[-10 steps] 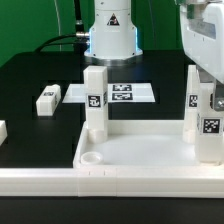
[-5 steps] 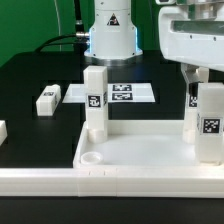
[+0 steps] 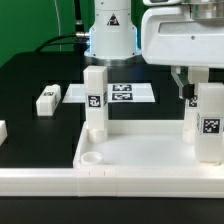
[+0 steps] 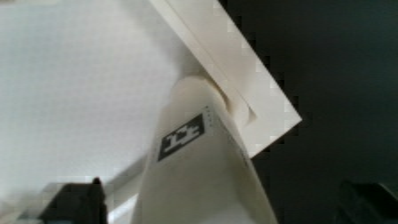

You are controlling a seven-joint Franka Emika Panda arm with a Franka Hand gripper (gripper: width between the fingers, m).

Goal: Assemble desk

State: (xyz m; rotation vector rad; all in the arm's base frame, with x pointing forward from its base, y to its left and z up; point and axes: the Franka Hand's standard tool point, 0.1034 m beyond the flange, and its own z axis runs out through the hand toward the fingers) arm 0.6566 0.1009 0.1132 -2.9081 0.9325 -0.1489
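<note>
Hovering above the desk top [image 3: 140, 150], over its corner at the exterior view's right, my gripper [image 3: 193, 88] is spread wide and holds nothing. One upright leg [image 4: 192, 160] stands directly beneath me, its long axis vertical, between my parted fingers.

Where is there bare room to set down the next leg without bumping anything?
Free: the desk top floor between the standing leg on the exterior view's left and the legs on its right; also the black table between the loose leg and the desk top's rim. Crowded: that right corner, where the pincer hangs over those legs.
</note>
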